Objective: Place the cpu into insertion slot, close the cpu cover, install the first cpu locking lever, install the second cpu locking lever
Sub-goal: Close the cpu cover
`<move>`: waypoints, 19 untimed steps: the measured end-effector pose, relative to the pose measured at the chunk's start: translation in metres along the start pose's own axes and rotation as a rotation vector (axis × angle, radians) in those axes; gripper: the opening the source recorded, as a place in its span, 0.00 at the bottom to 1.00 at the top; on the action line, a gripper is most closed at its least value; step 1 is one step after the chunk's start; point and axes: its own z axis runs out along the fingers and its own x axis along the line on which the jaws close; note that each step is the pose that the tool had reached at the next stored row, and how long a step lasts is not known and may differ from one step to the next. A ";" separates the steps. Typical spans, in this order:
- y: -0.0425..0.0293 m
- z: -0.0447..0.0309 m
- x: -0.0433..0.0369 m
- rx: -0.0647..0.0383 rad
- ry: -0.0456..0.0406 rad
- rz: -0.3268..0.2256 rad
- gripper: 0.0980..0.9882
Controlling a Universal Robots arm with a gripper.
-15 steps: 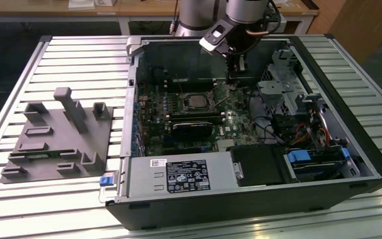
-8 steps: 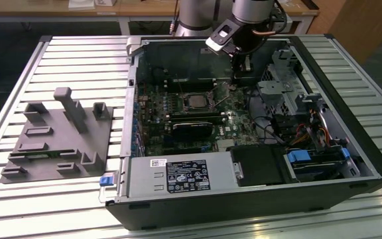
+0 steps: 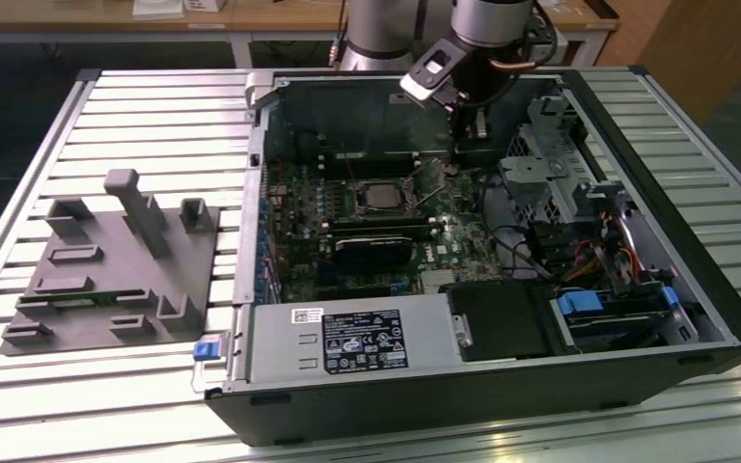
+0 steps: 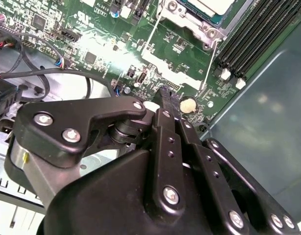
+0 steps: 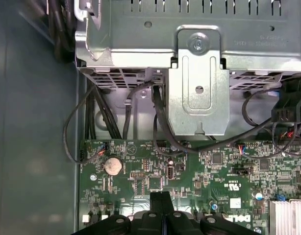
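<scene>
Green board (image 5: 189,169) carries one slot (image 4: 199,27), one cpu (image 4: 212,5) lying in it, and two thin wire levers (image 4: 151,36), one along each side. One claw (image 5: 159,197) hangs over the board, fingers pressed together, holding nothing. The cpu lies near the claw, beyond its fingertips, not touching, toward the exterior view's left.

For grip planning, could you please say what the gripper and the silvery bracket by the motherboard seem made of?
The gripper: probably matte black metal, judging by crisp edges and bright screws. The bracket: seemingly bare sheet steel, dull silver, with pressed ribs.
</scene>
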 end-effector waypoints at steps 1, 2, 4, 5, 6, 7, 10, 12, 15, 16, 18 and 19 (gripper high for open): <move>0.0004 0.0006 0.0000 0.000 0.0000 0.000 0.01; 0.0009 0.0013 0.0000 0.000 0.0000 0.000 0.01; 0.0019 0.0026 0.0001 0.000 0.0000 0.000 0.01; 0.0024 0.0033 0.0001 0.000 0.0000 0.000 0.01; 0.0027 0.0040 0.0001 0.000 0.0000 0.000 0.01; 0.0027 0.0051 0.0001 0.000 0.0001 0.000 0.01; 0.0025 0.0099 0.0002 0.000 -0.0001 0.000 0.01; 0.0025 0.0134 0.0003 -0.001 0.0000 0.000 0.01; 0.0022 0.0187 0.0003 -0.003 0.0000 0.000 0.01; 0.0019 0.0201 0.0004 -0.004 0.0001 0.000 0.01; 0.0000 0.0216 0.0004 -0.006 0.0001 0.000 0.01; -0.0014 0.0220 0.0004 -0.007 0.0000 0.000 0.01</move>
